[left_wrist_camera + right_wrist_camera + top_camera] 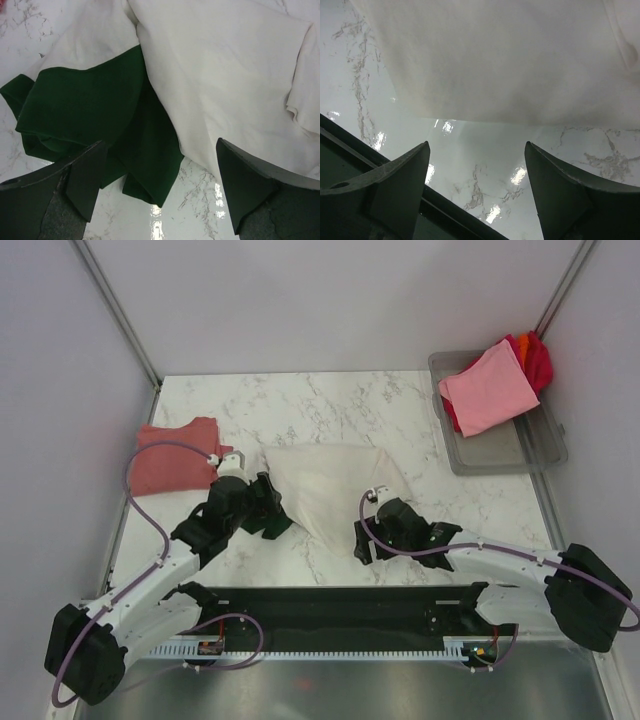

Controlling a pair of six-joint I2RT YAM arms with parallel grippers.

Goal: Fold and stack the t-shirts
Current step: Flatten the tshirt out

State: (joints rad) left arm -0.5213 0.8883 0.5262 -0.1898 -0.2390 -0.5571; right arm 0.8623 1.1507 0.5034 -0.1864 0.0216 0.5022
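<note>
The left gripper [160, 150] is hovering wide open and the right gripper is closing low over the table, both gripping nothing. The cream-white t-shirt [335, 485] is lying limp and light; pinching its near edge appears advisable.

Three t-shirts lay on one marble table [400, 400]: one cream-white t-shirt [335, 490], one dark green t-shirt [85, 115] and one brick-red t-shirt [175, 465]. One grey bin [500, 455] held cloth in three colours, pink [490, 388], red [541, 365] and orange [525, 343]; the number of pieces could not be told. Two arms carried one left gripper [160, 185] and one right gripper [477, 180].
</note>
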